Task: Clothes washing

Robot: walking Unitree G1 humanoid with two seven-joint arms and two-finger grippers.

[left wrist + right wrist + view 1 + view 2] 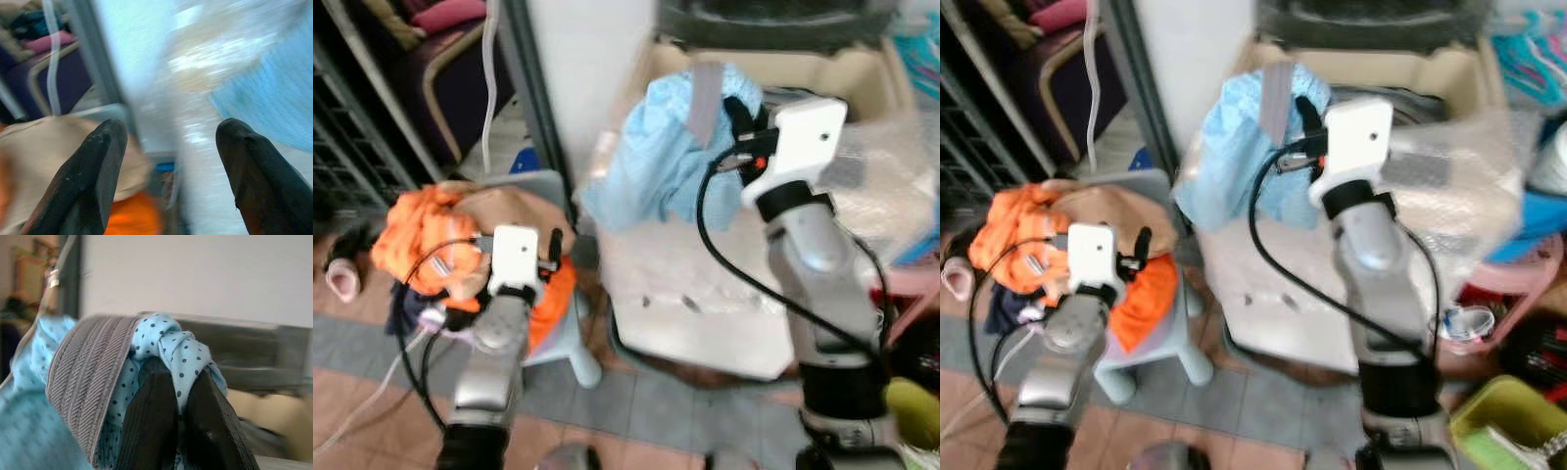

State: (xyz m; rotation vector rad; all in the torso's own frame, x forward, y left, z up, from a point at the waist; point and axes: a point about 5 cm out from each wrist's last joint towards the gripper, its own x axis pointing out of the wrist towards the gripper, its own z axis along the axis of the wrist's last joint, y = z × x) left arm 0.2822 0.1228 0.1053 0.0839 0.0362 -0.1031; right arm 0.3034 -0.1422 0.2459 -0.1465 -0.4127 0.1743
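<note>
My right gripper (736,110) is raised over the front corner of a white top-loading washing machine (705,294) and is shut on a light blue dotted garment (656,157) with a grey ribbed band (88,377). The cloth hangs down over the machine's front left corner. In the right wrist view the fingertips (156,401) pinch a knot of the blue cloth (181,352). My left gripper (555,245) is open, low on the left, above a pile of orange clothes (421,235) and a tan garment (499,211) on a pale blue stool (568,343).
A grey metal post (533,98) stands between the stool and the machine. A purple chair (450,69) is behind at the left. A pink slipper (342,282) lies on the tiled floor. A pink basin (1518,284) and a green tub (1508,411) stand at the right.
</note>
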